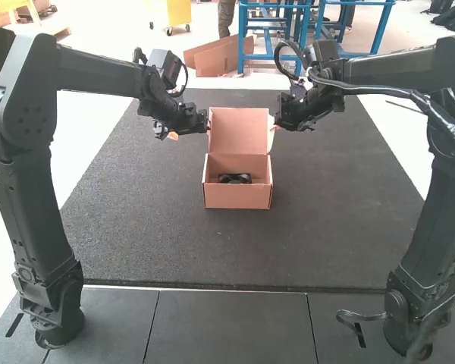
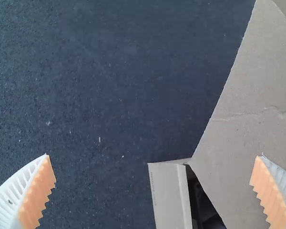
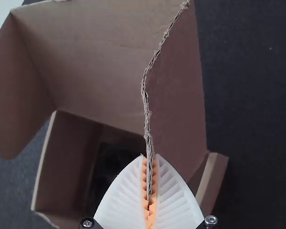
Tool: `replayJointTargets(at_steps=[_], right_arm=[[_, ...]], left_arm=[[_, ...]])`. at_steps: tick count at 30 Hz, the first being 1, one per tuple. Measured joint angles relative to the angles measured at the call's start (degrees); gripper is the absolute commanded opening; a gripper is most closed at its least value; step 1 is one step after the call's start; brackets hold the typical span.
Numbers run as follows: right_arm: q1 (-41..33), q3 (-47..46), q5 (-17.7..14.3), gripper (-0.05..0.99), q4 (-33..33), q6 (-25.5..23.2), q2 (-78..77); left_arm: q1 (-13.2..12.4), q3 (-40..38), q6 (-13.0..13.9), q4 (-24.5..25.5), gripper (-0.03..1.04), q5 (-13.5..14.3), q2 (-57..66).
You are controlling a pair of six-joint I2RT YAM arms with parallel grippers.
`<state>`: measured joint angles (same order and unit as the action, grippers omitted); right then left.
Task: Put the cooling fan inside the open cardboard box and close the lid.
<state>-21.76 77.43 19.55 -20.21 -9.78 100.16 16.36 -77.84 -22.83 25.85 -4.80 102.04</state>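
A small brown cardboard box [image 1: 237, 192] stands open at the middle of the dark mat, its lid [image 1: 239, 130] upright at the back. The black cooling fan [image 1: 235, 179] lies inside, dim in the right wrist view [image 3: 109, 162]. My right gripper [image 1: 275, 125] is at the lid's right edge, shut on the torn side flap [image 3: 174, 95], which stands pinched between its pads [image 3: 149, 188]. My left gripper [image 1: 188, 126] is open at the lid's left edge. In the left wrist view it [image 2: 152, 191] spans the lid's back [image 2: 257, 95] and the box corner [image 2: 169, 195], gripping nothing.
The dark mat [image 1: 326, 205] extends widely around the box, with bare room in front and on both sides. Both arms reach in from the sides, above the mat's far half. Dark panels [image 1: 227, 326] edge the table's front.
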Motion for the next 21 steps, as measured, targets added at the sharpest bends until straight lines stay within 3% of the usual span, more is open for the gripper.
replayJointTargets(at_steps=[15, 21], right_arm=[[-2.0, -4.1, 0.0, 0.02, 0.0, 0.4, -2.7], [-2.0, -5.5, 0.0, 0.02, 0.0, 0.4, -3.6]], left_arm=[[1.1, 0.2, 0.0, 3.3, 0.97, 0.0, -4.3], [1.2, 3.8, -0.2, 3.1, 0.97, -0.1, -6.7]])
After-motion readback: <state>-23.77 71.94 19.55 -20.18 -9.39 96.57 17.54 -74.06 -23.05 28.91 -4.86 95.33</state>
